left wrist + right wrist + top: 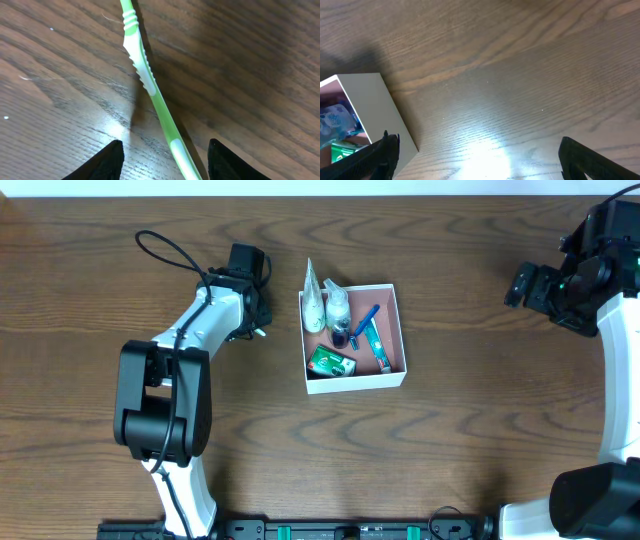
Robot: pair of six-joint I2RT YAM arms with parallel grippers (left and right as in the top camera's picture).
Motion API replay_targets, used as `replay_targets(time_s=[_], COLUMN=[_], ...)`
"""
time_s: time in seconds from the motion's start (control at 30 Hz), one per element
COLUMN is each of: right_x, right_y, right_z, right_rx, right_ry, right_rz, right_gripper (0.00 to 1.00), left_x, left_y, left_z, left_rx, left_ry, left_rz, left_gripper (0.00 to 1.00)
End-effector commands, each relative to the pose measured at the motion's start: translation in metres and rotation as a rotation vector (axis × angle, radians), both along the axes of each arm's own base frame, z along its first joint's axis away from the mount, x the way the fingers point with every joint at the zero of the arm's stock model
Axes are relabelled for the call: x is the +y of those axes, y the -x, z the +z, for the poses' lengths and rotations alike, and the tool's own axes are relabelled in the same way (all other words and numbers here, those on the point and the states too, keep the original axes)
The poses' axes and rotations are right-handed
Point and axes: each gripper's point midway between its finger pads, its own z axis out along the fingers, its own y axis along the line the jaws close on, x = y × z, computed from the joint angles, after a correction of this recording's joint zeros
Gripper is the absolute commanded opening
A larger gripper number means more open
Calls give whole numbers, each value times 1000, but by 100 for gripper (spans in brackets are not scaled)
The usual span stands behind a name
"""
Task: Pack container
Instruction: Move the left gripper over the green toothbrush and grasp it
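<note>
Showing thin white walls — the square container, floor dusty pink.

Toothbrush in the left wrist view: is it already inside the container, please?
No, the green toothbrush lies on the wooden table, with the left gripper open around it.

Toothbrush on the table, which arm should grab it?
Left. The left claw is open with the green toothbrush lying between its fingertips. The right claw is open over bare table on the container's far side.

One container, one toothbrush.
</note>
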Motion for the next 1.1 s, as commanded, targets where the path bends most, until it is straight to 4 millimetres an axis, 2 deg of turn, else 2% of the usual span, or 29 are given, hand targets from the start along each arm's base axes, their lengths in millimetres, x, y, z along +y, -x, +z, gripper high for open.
replay_targets(time_s=[0.0, 0.73, 0.97, 1.0, 1.07], right_x=[1, 1, 1, 1, 1], right_y=[-1, -1, -1, -1, -1], right_z=[1, 1, 1, 1, 1], right_rx=[-5, -5, -5, -5, -5], right_ry=[2, 2, 1, 2, 2], right_rz=[11, 11, 12, 11, 11], right_gripper=[99, 99, 99, 99, 99], left_x=[1, -8, -10, -10, -10], left_y=[2, 15, 21, 22, 22], left_z=[-5, -20, -32, -34, -36], left_rx=[11, 64, 103, 109, 114], left_ry=[8, 65, 74, 74, 73], left_rz=[16, 32, 30, 30, 30], left_gripper=[55, 54, 53, 53, 40])
